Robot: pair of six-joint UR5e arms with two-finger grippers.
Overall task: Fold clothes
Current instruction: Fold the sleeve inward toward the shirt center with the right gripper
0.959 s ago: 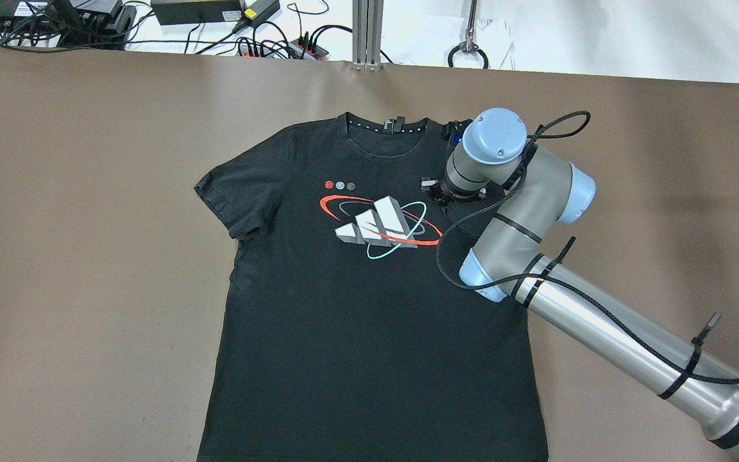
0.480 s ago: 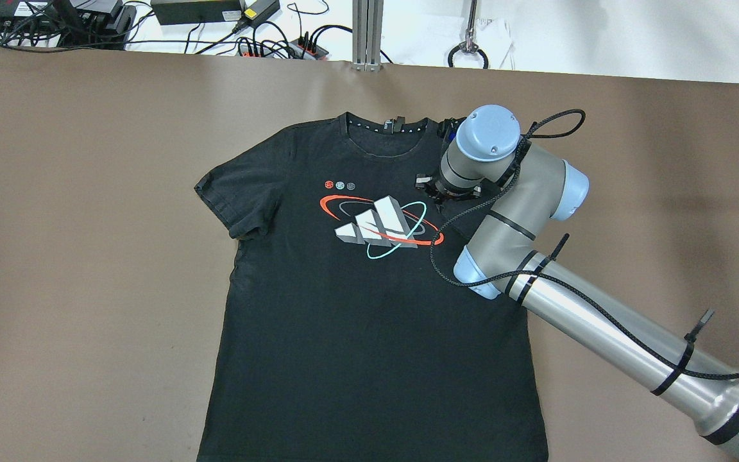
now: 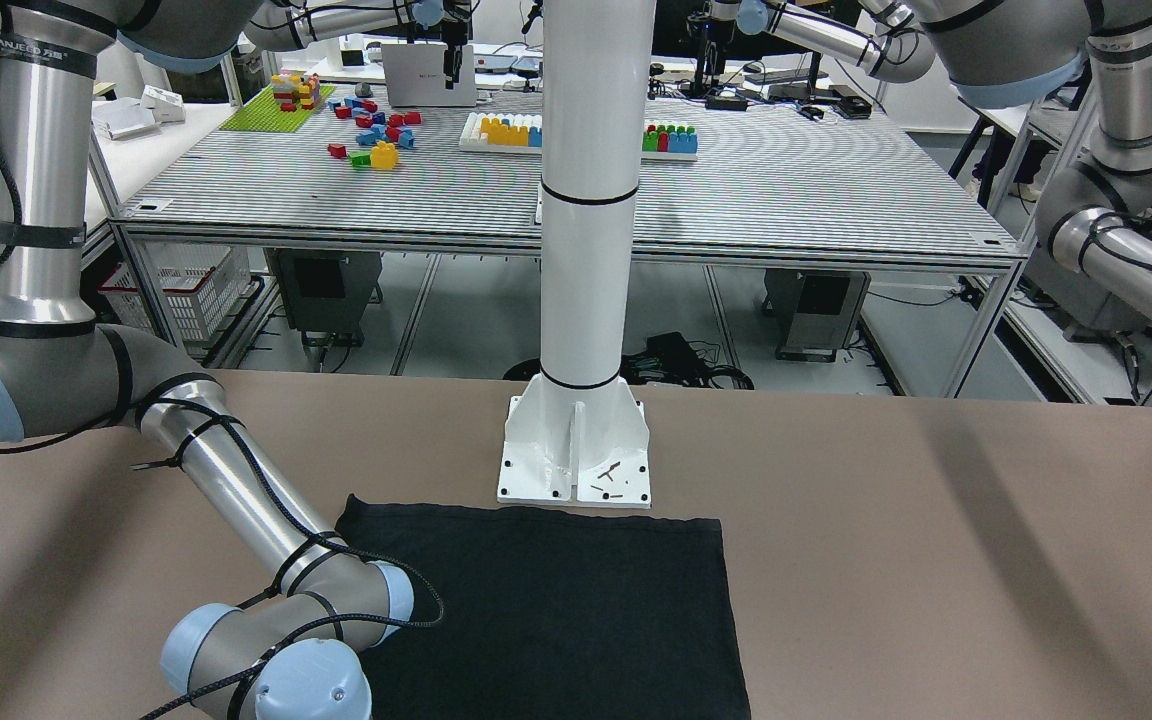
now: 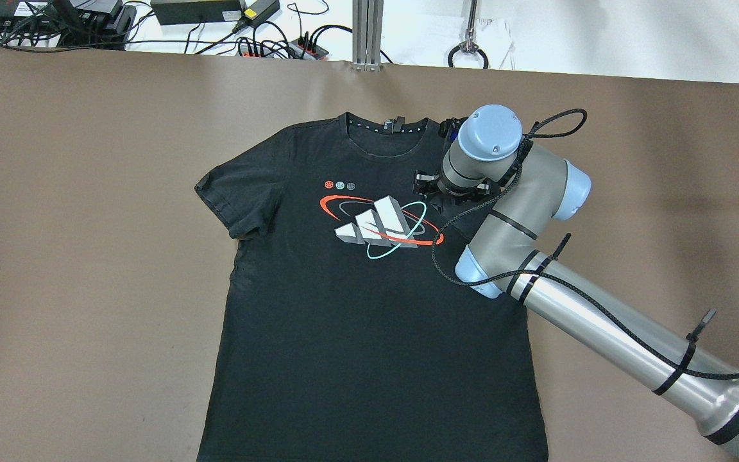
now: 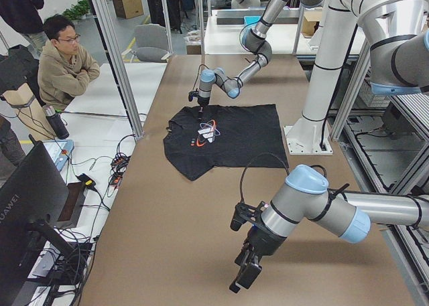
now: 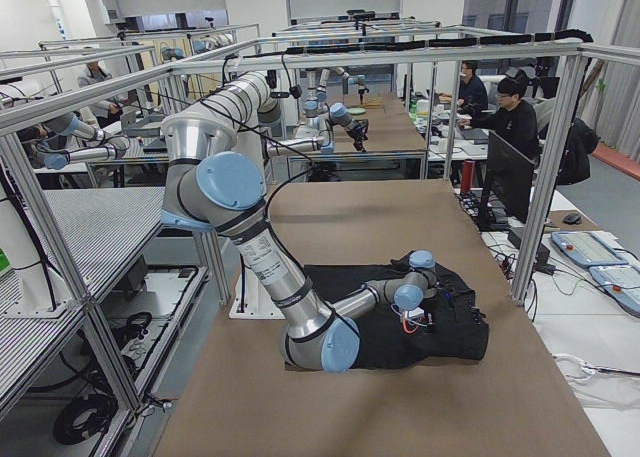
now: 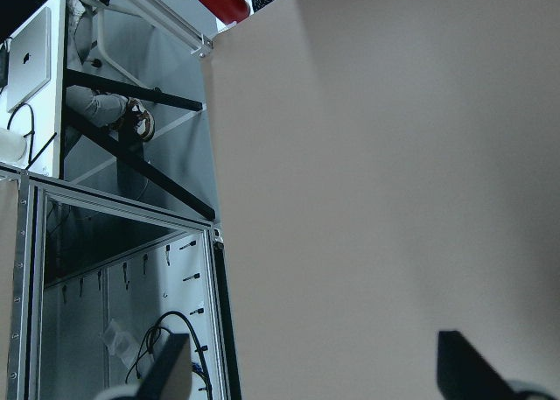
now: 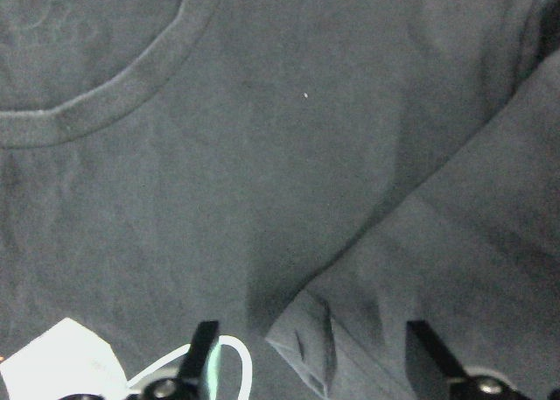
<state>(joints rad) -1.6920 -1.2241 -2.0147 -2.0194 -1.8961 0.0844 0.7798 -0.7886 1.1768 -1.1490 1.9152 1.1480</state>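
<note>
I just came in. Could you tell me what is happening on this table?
A robot is folding a black T-shirt that lies flat on the brown table, print up. Its right pincer hangs open just above the shirt near the collar, over a sleeve that seems folded in onto the chest. The left pincer is open too, over bare table away from the shirt. The rest is not yet folded.

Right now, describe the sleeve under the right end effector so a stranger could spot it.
On the brown table lies a black T-shirt with a chest logo. Beside its collar, under the right end effector, this sleeve lies folded in over the chest; the other sleeve sticks out flat.
</note>
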